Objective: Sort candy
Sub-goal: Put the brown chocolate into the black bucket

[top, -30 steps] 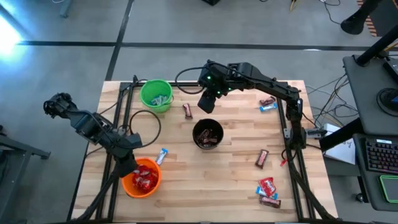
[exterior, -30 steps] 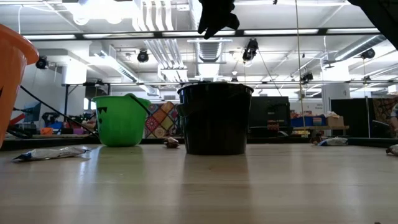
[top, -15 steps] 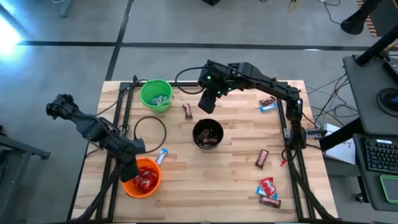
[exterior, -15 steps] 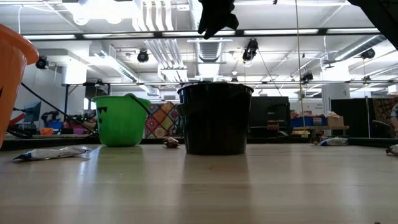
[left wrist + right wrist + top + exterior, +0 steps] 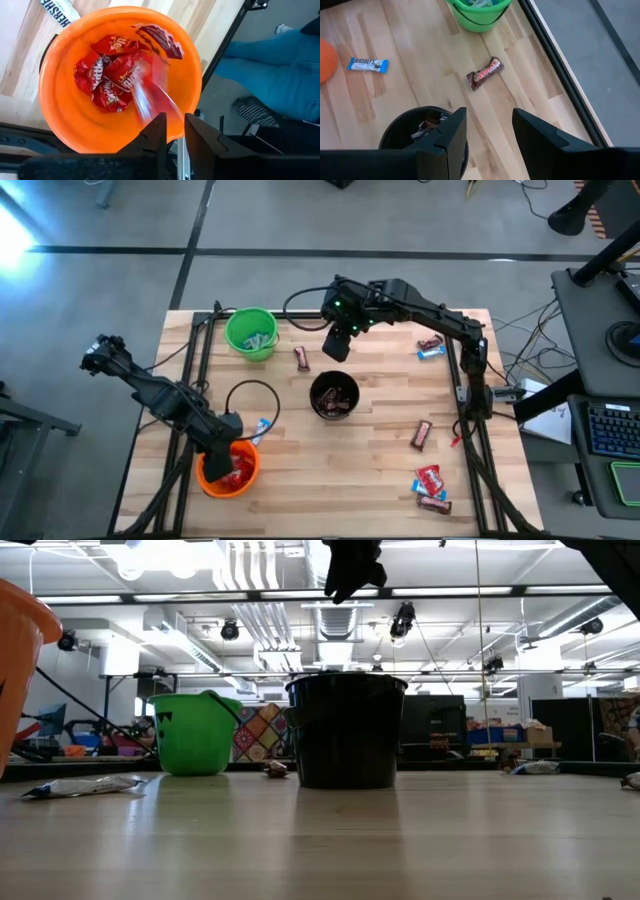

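Note:
My left gripper (image 5: 175, 131) hangs over the orange cup (image 5: 65, 125), its fingers slightly apart. Below the fingertips a red candy (image 5: 150, 95) shows as a blurred streak inside the cup, above several red candies (image 5: 107, 80) lying on the cup's bottom. In the high view this gripper (image 5: 228, 452) covers the cup's far rim. My right gripper (image 5: 489, 117) stands open above the table between the black cup (image 5: 415, 130) and a brown candy (image 5: 485, 73), with nothing between its fingers. A blue-and-white candy (image 5: 262, 428) lies beside the orange cup.
The green cup (image 5: 251, 333) stands at the far left and the black cup (image 5: 333, 397) mid-table, holding brown candy. More candy lies at the far right (image 5: 431, 345), the right (image 5: 421, 434) and the near right (image 5: 430, 485). A person's legs (image 5: 270, 65) show beyond the table's edge.
My left gripper has gone toward the table's near edge and a little to the right, sinking until it hangs over the orange cup.

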